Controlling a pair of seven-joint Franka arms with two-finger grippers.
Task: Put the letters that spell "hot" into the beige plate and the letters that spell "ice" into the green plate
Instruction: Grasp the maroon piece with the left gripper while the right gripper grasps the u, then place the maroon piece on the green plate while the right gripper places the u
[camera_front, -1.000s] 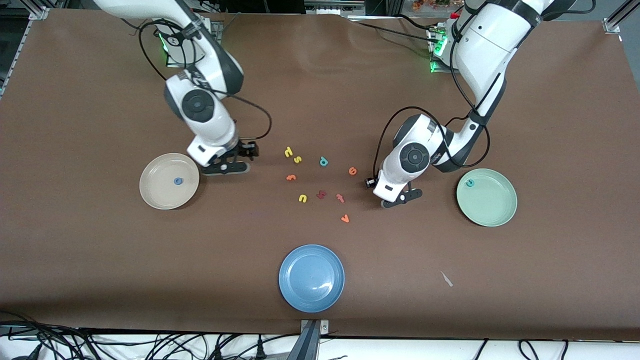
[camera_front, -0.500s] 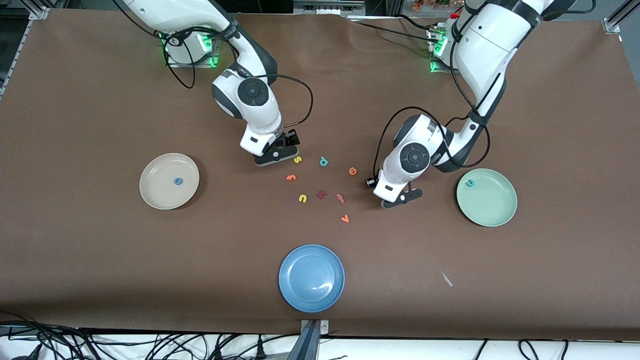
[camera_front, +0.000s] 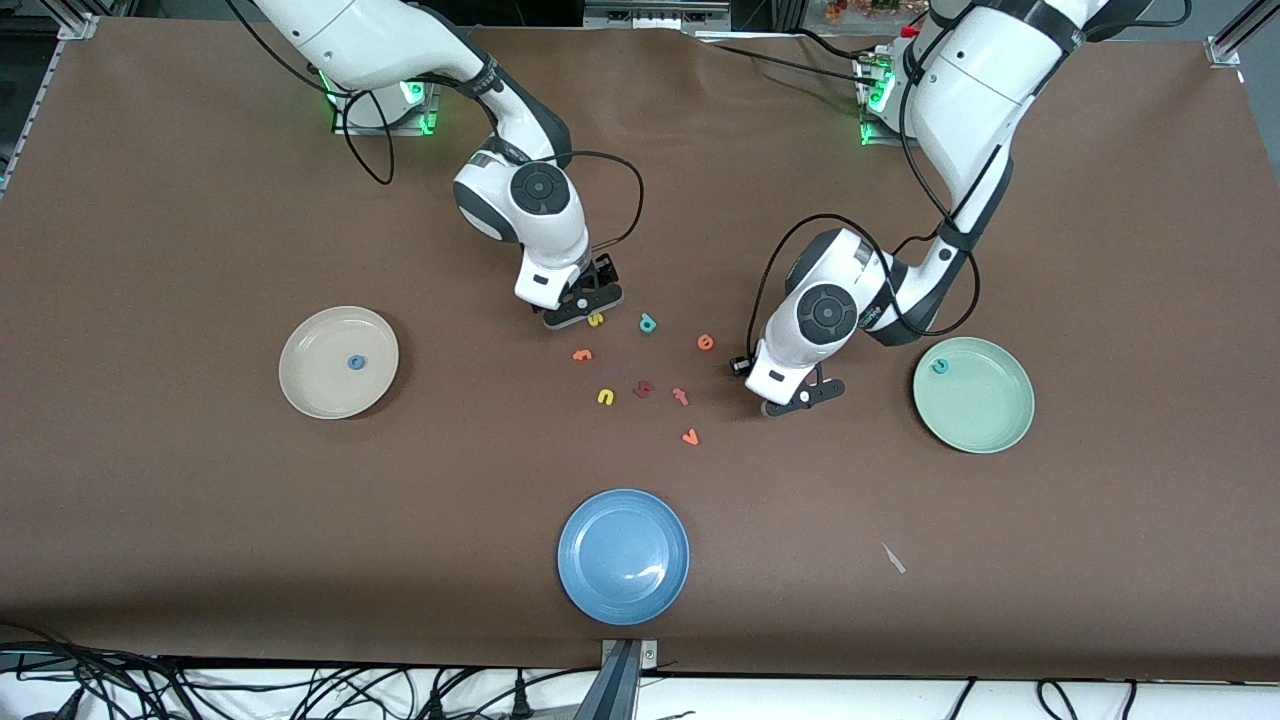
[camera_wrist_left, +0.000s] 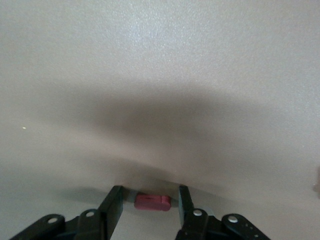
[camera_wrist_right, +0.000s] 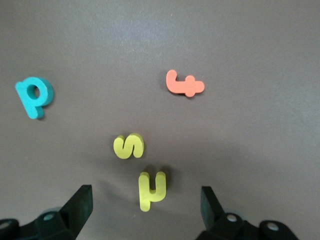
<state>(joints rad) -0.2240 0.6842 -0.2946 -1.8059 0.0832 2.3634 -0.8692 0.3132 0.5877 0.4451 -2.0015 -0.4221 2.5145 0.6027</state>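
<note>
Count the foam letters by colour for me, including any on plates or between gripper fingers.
Yellow: 3 (s, h, u)
Teal: 2 (p, c)
Blue: 1 (o)
Dark red: 2 (short bar, larger letter)
Orange or salmon: 4 (e, f, t, v-shaped piece)
Total: 12
</note>
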